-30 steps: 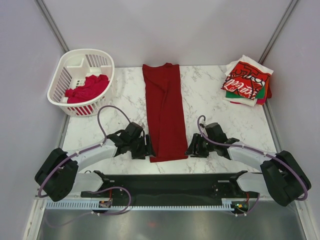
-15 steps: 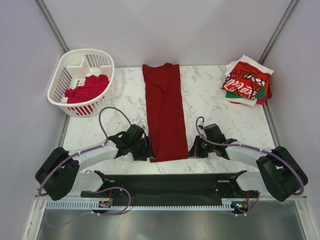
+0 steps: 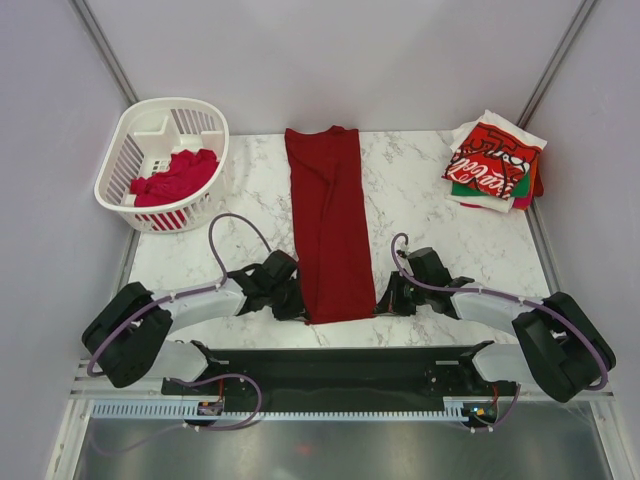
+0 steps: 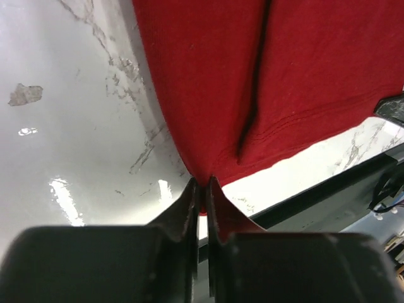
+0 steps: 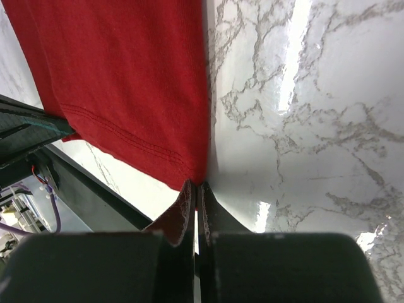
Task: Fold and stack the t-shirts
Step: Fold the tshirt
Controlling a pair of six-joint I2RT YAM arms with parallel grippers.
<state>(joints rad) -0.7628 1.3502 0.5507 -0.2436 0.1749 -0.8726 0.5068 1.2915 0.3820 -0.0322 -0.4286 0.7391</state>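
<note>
A plain dark red t-shirt (image 3: 328, 220) lies folded into a long narrow strip down the middle of the marble table (image 3: 420, 190). My left gripper (image 3: 298, 306) is shut on the shirt's near left hem corner (image 4: 203, 180). At the near right hem corner (image 5: 197, 180), my right gripper (image 3: 382, 300) is shut on the cloth as well. A stack of folded t-shirts (image 3: 495, 160) sits at the far right, topped by a red one with white Coca-Cola script. Another red t-shirt (image 3: 175, 176) lies crumpled in the basket.
The white slotted plastic basket (image 3: 130, 150) stands at the far left corner. The black base plate (image 3: 330, 365) of the arms runs along the table's near edge. Pale walls enclose the table on three sides.
Both grippers have shut on the hem. The left arm slid right; the right one closed first.
</note>
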